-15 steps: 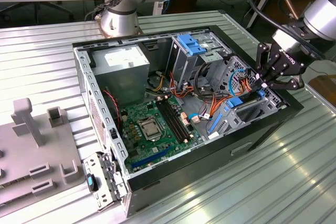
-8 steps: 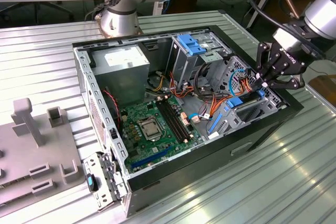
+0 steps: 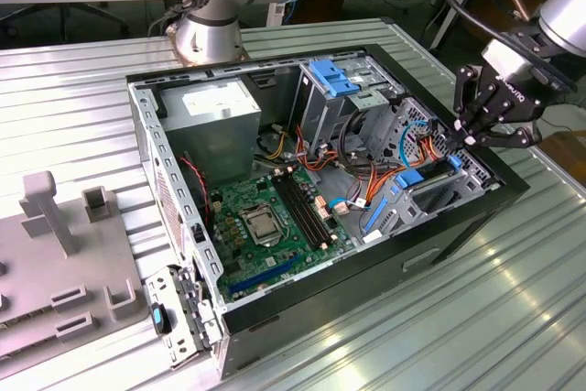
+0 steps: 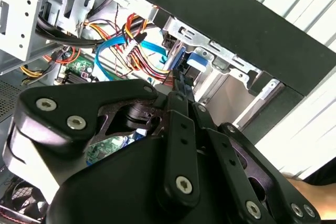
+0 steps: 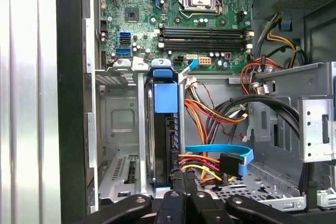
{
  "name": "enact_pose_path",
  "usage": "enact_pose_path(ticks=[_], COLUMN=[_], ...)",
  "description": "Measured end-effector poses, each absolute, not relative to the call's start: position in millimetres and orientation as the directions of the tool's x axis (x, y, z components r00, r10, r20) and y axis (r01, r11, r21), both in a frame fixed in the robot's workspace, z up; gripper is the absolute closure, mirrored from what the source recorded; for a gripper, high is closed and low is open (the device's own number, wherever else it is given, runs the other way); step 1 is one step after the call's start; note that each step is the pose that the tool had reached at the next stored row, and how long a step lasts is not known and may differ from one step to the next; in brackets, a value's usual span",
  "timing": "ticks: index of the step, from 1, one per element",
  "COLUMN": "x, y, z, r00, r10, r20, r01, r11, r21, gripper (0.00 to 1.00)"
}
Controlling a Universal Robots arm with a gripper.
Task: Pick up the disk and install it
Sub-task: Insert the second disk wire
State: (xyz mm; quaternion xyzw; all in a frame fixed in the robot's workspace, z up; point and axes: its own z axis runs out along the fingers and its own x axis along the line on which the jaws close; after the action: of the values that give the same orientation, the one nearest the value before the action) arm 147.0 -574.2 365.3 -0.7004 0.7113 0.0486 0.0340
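Cameras: one off-arm, two at the wrist.
Exterior view looks steeply down, from some way off, on the open computer case [image 3: 320,180]; both wrist views sit close inside it, seemingly sharing the orange cable bundle [image 4: 139,51] at its 3 o'clock side.

Ribbed metal surface [image 3: 385,336], silver, its grooves running lengthwise. Directly on it: an open black computer case [image 3: 366,272], lying on its side near the middle; a grey fixture plate [image 3: 55,272] with upright blocks, at the exterior view's left edge; and the arm's round base [image 3: 209,38] at the far side, just behind the case.
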Motion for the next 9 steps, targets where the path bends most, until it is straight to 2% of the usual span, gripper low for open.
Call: enact_pose_path(ticks=[9], x=[130.2], y=[-572.9], z=[381.3], r00=[-0.026], r10=[-0.993], r20=[-0.117], r01=[-1.0], r11=[0.025], r21=[0.01], gripper=[0.89])
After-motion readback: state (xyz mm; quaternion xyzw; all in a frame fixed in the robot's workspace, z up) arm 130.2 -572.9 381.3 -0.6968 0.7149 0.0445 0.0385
